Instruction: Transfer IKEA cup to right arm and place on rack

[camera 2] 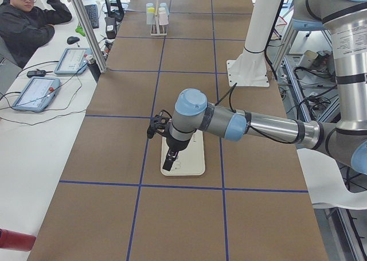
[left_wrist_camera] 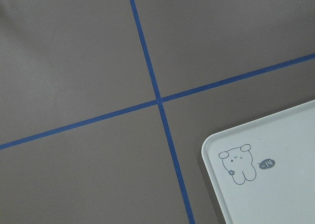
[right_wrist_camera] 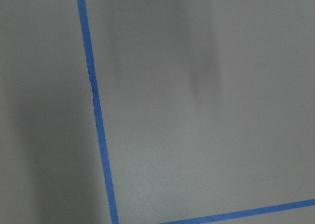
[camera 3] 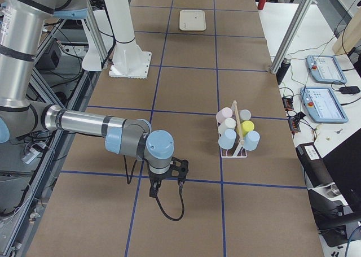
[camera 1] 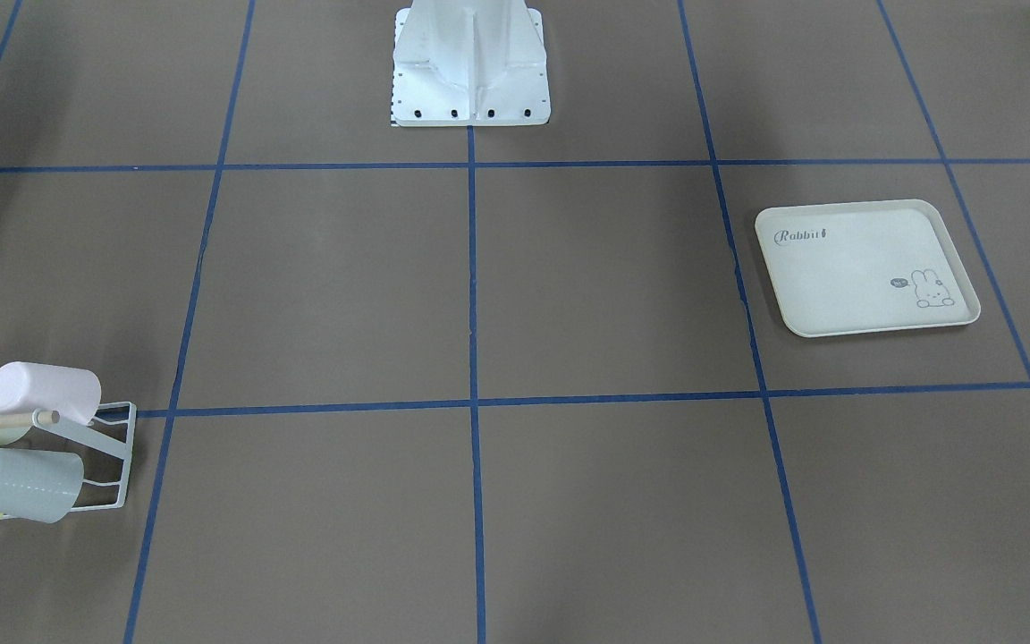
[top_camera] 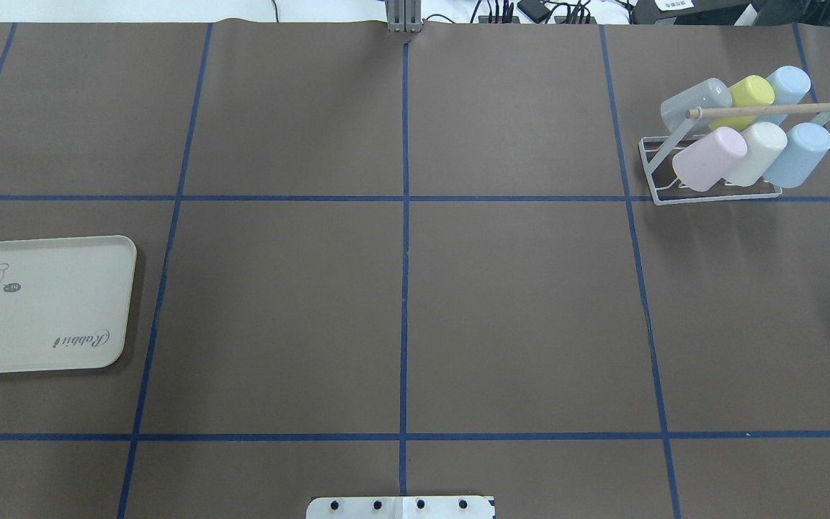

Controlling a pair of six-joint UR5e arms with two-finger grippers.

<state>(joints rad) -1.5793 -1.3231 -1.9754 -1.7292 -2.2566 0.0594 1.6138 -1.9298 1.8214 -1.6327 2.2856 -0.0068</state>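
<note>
**Six cups seated on the rack, both arms held above the table**

A small white wire rack (top_camera: 717, 197) with a light wooden rod (top_camera: 766, 109) across its top is seen at the far right of the brown table (top_camera: 516, 310), which is marked into squares by blue tape. Six pastel plastic cups are carried on its prongs, tilted. In the front row a pink cup (top_camera: 708, 158), a cream cup (top_camera: 756, 153) and a light-blue cup (top_camera: 797, 155) are set side by side. Behind them are a grey cup (top_camera: 696, 103), a yellow cup (top_camera: 750, 94) and a second blue cup (top_camera: 787, 83). Which of the six is the task's cup cannot be told.

The right arm (camera 3: 96, 124) is stretched out above the table with its black right gripper (camera 3: 153, 190) pointed down, well apart from the rack; only table and tape are shown by its wrist camera. The left arm (camera 2: 252, 126) is extended towards the cream rectangular tray with a rabbit print (top_camera: 40, 339) on the table's left side. The left gripper (camera 2: 168, 159) is seen against that tray in the side view, and one tray corner is caught by the left wrist camera. Both grippers are shown only in the side views, so it cannot be told whether their fingers are spread or pressed together
</note>
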